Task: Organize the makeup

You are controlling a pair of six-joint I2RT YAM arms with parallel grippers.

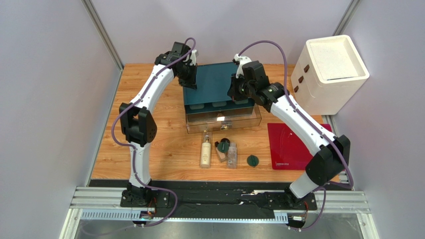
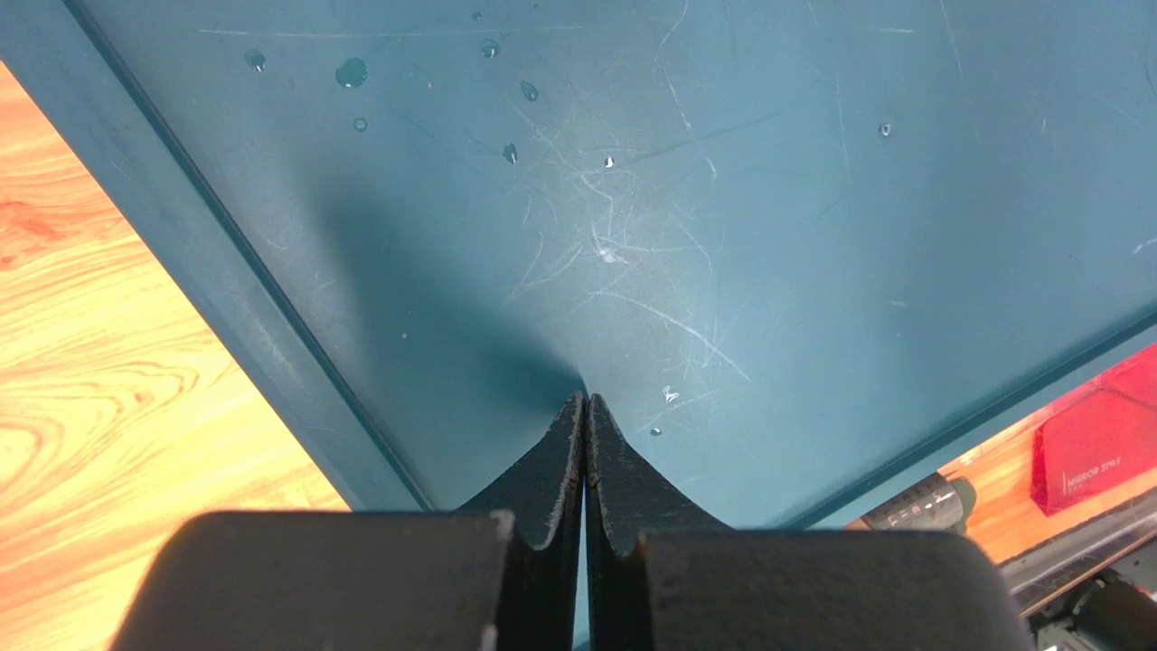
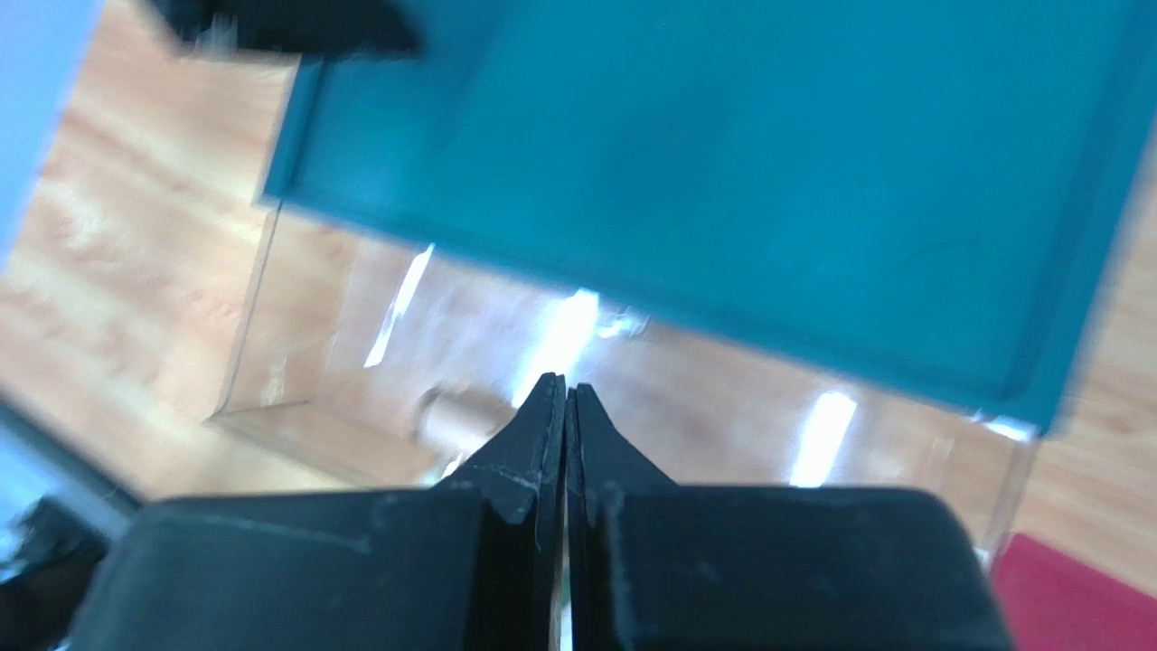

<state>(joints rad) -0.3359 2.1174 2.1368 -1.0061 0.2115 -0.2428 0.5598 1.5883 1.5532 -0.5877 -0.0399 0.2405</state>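
Note:
A tall cream bottle with a gold cap (image 1: 205,152) lies on the table in front of the teal box (image 1: 212,82). Beside it are a dark green disc (image 1: 223,146), a clear slim tube (image 1: 232,155) and a second green disc (image 1: 253,161). The box's clear lower drawer (image 1: 223,121) is pulled out. My left gripper (image 1: 191,82) is shut and empty, its tips (image 2: 585,399) on the box's teal top (image 2: 706,204). My right gripper (image 1: 234,92) is shut and empty, its tips (image 3: 565,387) above the clear drawer (image 3: 340,353), in front of which a blurred beige bottle (image 3: 448,414) lies.
A red flat mat (image 1: 292,147) lies right of the makeup, and its corner shows in the left wrist view (image 2: 1100,434). A white box (image 1: 329,72) stands at the back right. Grey walls close in the wooden table (image 1: 164,149) on both sides.

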